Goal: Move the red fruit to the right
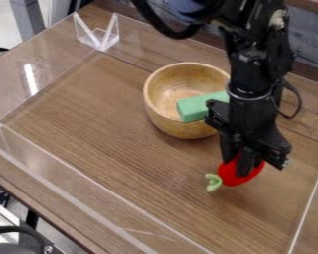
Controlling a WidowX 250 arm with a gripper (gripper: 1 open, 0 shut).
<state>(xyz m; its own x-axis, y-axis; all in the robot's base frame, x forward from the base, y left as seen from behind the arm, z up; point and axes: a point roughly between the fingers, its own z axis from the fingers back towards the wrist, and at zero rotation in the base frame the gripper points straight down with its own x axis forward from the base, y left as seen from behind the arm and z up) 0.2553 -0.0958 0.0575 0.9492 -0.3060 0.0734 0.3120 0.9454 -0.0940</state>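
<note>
Red fruit (pixel 238 171), leafy tuft pointing left, pinched in the downward-pointing end effector (pixel 244 169) just above the wooden surface (pixel 95 119), right of the bowl (pixel 175 94) holding 1 green block (pixel 195 106); low carriage suggests placement is imminent.

The table (pixel 108 129) is dark brown wood with a visible straight grain and a matt finish, walled by clear, glossy plastic panels (pixel 49 69). The bowl (pixel 169 94) at upper centre is pale, smooth wood holding a matt green block (pixel 193 107). The red fruit (pixel 237 171) looks like soft, bright plush under the matt black gripper (pixel 246 167).
</note>
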